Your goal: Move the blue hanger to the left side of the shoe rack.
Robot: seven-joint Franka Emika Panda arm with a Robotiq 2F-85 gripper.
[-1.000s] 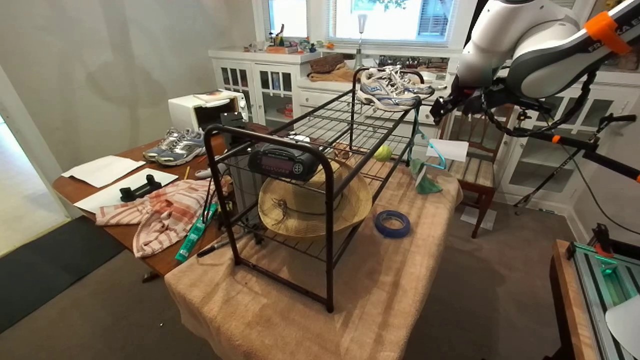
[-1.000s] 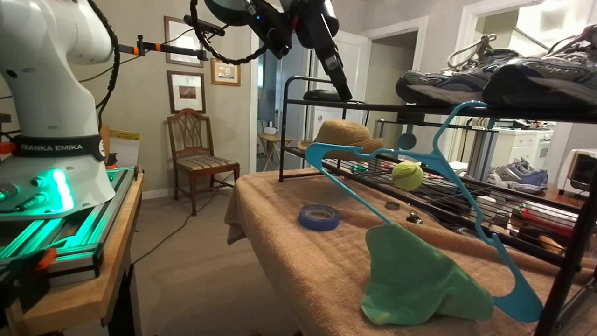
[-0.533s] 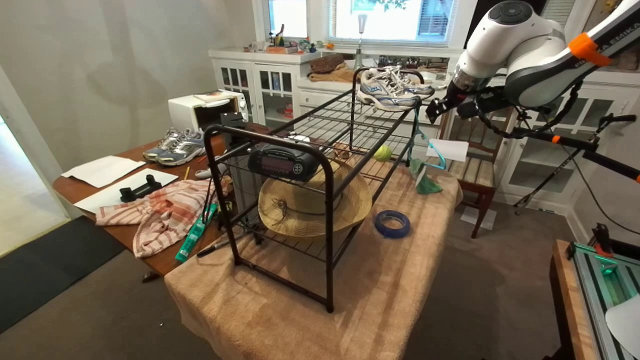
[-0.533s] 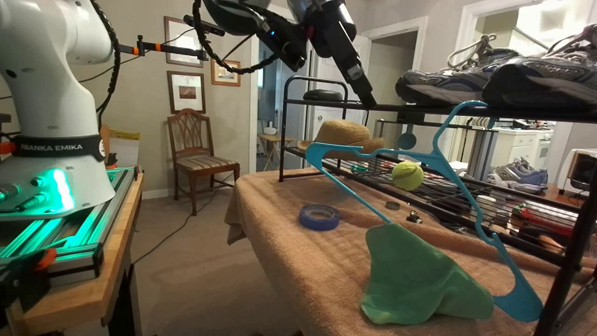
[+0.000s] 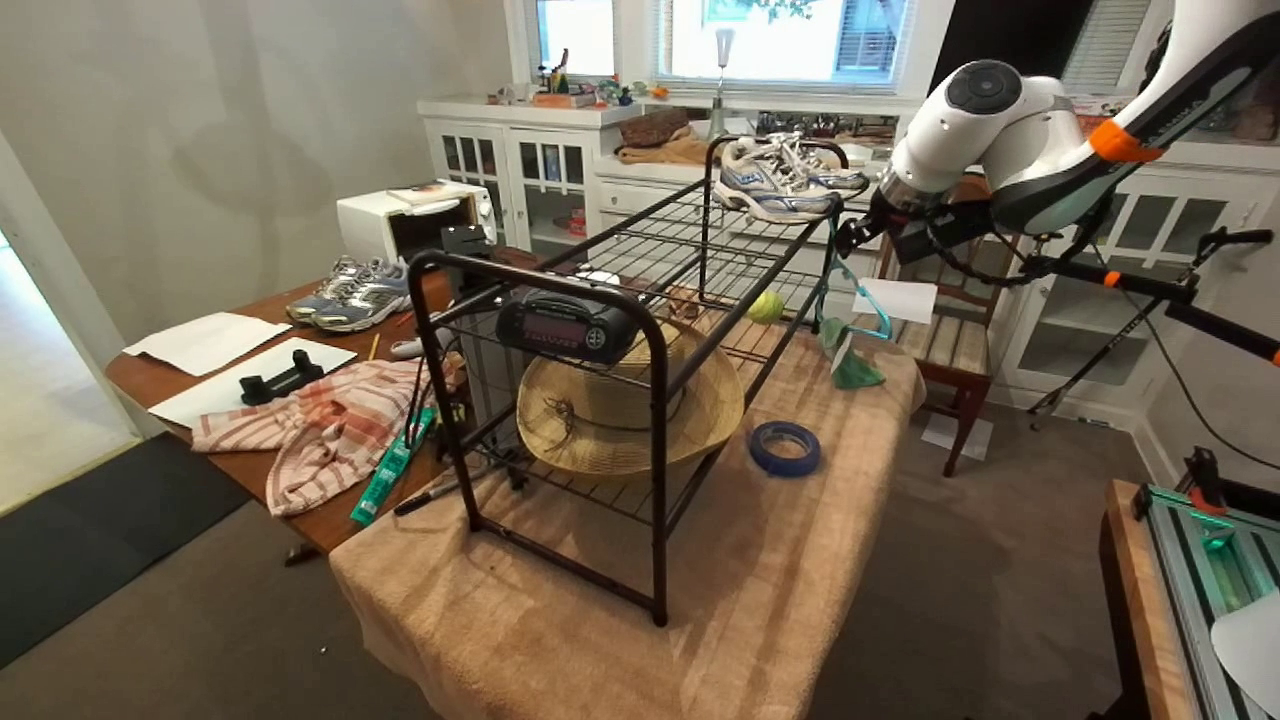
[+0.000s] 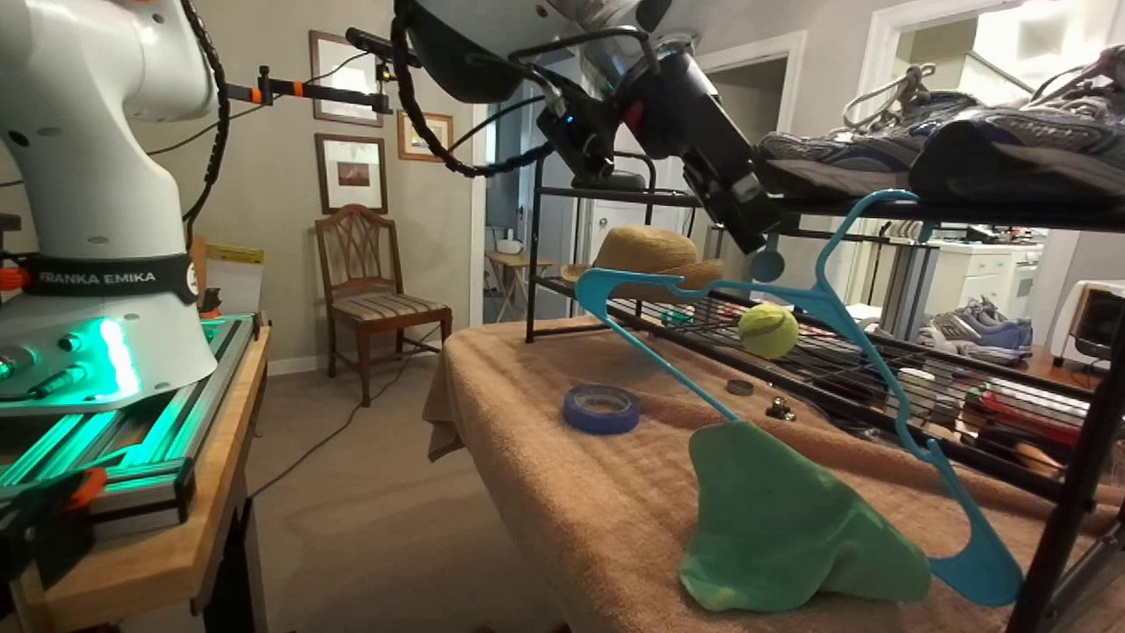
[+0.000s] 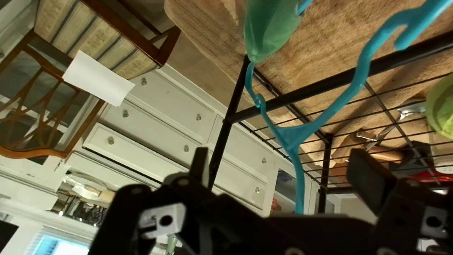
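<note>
Wrist view: black two-fingered gripper (image 7: pixel 279 159) gapes wide, empty, beside the black metal-wire shoe rack (image 7: pixel 311 89), where a sideways tug could snag the triangular turquoise plastic hanger (image 7: pixel 295 136).

I see the hanger (image 6: pixel 826 303), thin turquoise plastic, hanging by its hook from the top shelf's long rail on the rack (image 5: pixel 659 470), near a corner. It is aslant outside that rail: in an exterior view one shoulder sits high, the other low beside a leg. Part of its lower bar is hidden from me. The rack stands upright, an open black metal frame with two wire shelves.
</note>
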